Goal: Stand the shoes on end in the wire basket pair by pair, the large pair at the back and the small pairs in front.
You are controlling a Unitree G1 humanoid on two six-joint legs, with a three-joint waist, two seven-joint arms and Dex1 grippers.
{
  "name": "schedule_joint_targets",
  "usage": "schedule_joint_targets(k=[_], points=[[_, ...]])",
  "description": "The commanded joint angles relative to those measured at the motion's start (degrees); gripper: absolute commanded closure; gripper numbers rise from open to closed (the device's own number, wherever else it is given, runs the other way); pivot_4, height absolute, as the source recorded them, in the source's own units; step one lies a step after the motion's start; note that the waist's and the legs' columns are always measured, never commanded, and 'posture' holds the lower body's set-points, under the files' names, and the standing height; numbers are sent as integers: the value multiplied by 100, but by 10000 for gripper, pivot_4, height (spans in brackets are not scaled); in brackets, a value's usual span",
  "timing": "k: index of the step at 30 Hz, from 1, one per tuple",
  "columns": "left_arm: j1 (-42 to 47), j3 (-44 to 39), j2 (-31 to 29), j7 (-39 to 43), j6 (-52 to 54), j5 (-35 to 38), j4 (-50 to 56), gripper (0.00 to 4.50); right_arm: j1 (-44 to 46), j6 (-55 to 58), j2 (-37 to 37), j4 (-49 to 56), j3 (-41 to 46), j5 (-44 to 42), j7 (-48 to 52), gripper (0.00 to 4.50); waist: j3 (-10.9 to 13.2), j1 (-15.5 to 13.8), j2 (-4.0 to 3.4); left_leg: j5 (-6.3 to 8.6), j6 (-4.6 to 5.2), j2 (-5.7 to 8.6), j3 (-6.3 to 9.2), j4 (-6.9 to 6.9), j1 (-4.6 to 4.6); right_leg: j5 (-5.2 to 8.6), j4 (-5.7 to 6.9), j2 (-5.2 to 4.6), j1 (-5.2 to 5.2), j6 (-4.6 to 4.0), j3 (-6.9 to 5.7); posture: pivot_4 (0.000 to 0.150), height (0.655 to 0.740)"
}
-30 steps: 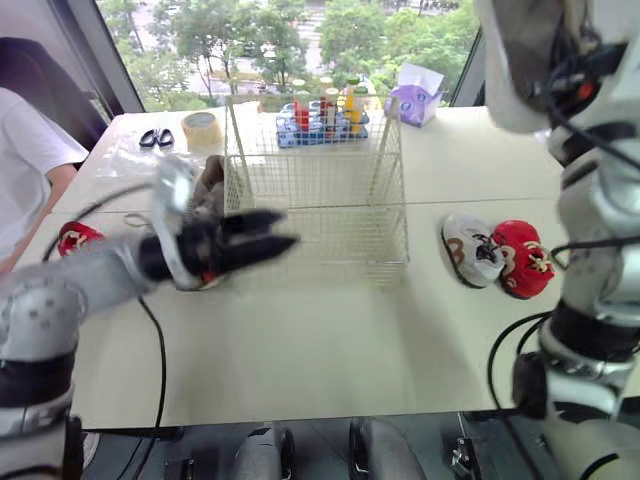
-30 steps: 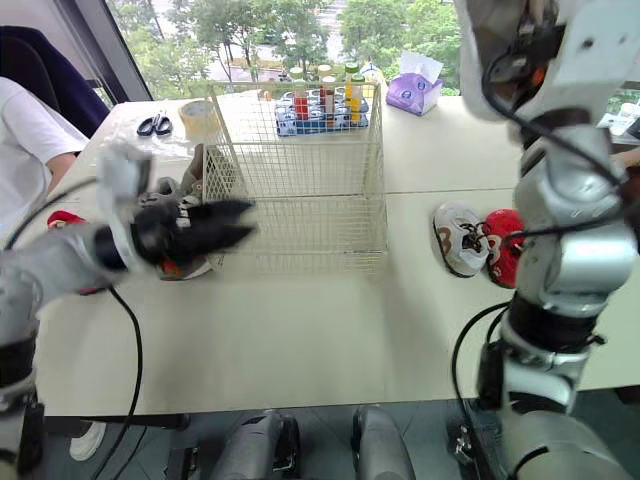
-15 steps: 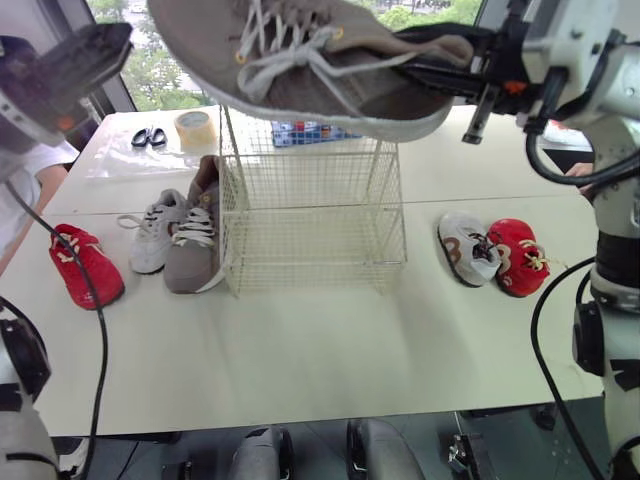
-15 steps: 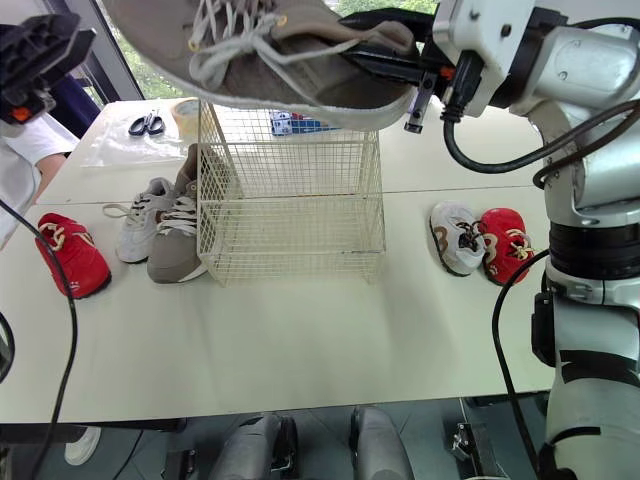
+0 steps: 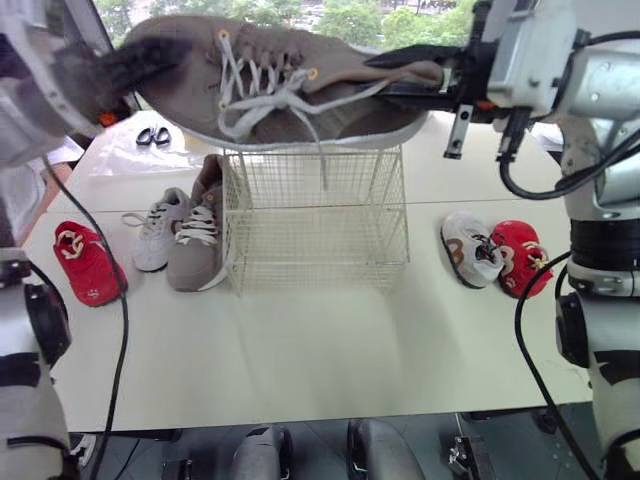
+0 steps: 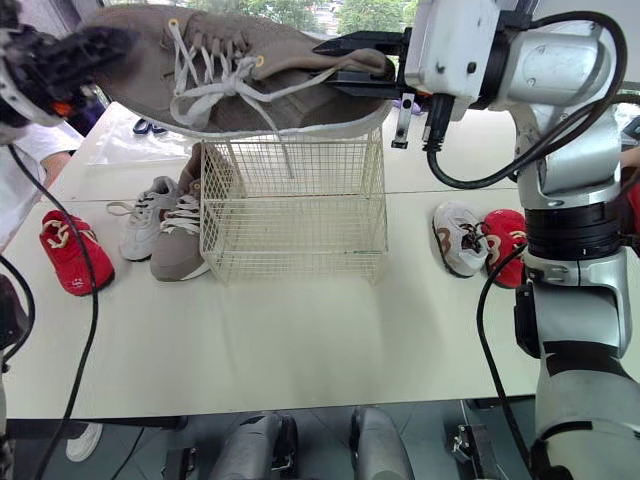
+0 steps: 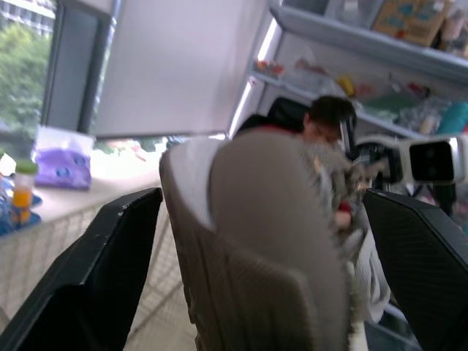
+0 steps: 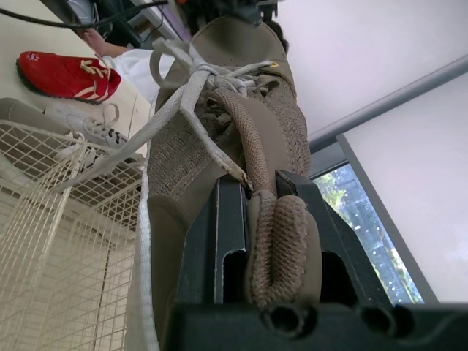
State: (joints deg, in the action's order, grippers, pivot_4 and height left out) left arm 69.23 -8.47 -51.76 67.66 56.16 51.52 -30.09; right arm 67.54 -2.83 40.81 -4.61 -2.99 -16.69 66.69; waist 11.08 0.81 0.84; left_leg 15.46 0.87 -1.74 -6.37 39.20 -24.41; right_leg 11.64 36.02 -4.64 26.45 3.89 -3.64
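We're holding the big brown shoe (image 5: 290,85) level above the wire basket (image 5: 315,220). Right hand (image 8: 262,201) is clamping its heel collar, and the left hand (image 7: 259,197) is spread apart around the toe. Its mate (image 5: 197,245) is lying on the tabletop (image 5: 300,340) just beside the basket.

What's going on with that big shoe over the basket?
The right gripper is shut on the heel collar of the large taupe sneaker, holding it level above the wire basket. The left gripper is open, fingers either side of the toe. No shoe is in the basket yet: the matching taupe sneaker, a white sneaker and a red shoe lie left of it, a grey shoe and a second red shoe right of it.
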Motion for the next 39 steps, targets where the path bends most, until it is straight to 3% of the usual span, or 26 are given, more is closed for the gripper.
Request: schedule_joint_targets(k=[1, 5, 6, 9, 14, 18, 21, 24, 28, 33, 39], points=[[199, -51, -84, 296, -27, -237, -48, 17810, 145, -118, 4, 170, 205, -21, -106, 43204, 0, 16, 0, -1, -1, -1, -1, 0, 0, 0, 0, 1, 2, 0, 0, 1500, 7400], [359, -133, -53, 606, 15, -368, -368, 36071, 47, -166, 66, 312, 200, 74, -130, 43204, 0, 15, 0, -1, -2, -1, 5, 0, 0, 0, 4, 3, 6, 0, 1, 1500, 7400], [378, -142, -34, 621, 18, -397, -377, 38671, 34, -142, 74, 345, 207, 67, -131, 43204, 0, 11, 0, -1, -2, -3, 6, -1, 0, 0, 4, 2, 6, 0, 1, 1500, 7400], [356, -348, 58, 456, 80, -347, -351, 38997, -43, 132, 79, 464, 241, 18, -235, 43204, 0, -4, 0, -1, -2, -5, 7, 2, 0, 0, 4, 0, 5, 0, 2, 1500, 7400], [-120, -1286, 296, -359, 374, 89, 43, 38997, -368, 289, 203, 411, 353, 164, -550, 19010, -1, -5, 1, -2, -2, -6, 17, 5, 0, 0, 7, -4, 1, 0, 3, 1500, 7400], [-947, -2228, 878, -1420, 674, 765, 1143, 38997, -499, 1117, 176, 419, 741, -280, -984, 287, -1, -1, 1, -2, -3, -9, 18, 7, 1, -1, 10, -7, 1, 0, 5, 1500, 7400], [-1272, -2874, 1354, -2343, 705, 1354, 1752, 38997, -701, 2168, 54, 499, 1308, -957, -1547, 287, -1, -18, 3, -5, -8, -10, 25, 9, 0, -1, 12, -9, 0, -1, 4, 1500, 7400], [-1563, -3467, 2156, -3543, 371, 2193, 2485, 38997, -1386, 4004, -695, 956, 2288, -2957, -2746, 287, -16, -28, 27, -5, -8, -10, 37, 9, 4, -3, 13, -12, -15, -2, 1, 1500, 7400], [-1729, -3500, 3138, -4518, -242, 2805, 3154, 38997, -1766, 4408, -1978, 1406, 2522, -3976, -4014, 287, -12, -13, 22, -6, -10, -6, 41, 9, 32, -5, 11, -36, -46, -4, -2, 1500, 7400], [-1808, -3028, 3792, -4668, -772, 2858, 3283, 38997, -1454, 4340, -3252, 1564, 2316, -4775, -4828, 287, -12, -12, 21, -8, -12, -8, 41, 7, 36, -10, 21, -9, -40, -11, -5, 1500, 7400], [-1838, -2597, 3838, -4530, -1001, 2841, 3130, 38997, -1209, 4094, -3554, 1540, 2034, -4781, -4910, 287, -13, -17, 22, -6, -9, -7, 40, 7, 32, -10, 11, -4, -45, -10, -6, 1500, 7400]])
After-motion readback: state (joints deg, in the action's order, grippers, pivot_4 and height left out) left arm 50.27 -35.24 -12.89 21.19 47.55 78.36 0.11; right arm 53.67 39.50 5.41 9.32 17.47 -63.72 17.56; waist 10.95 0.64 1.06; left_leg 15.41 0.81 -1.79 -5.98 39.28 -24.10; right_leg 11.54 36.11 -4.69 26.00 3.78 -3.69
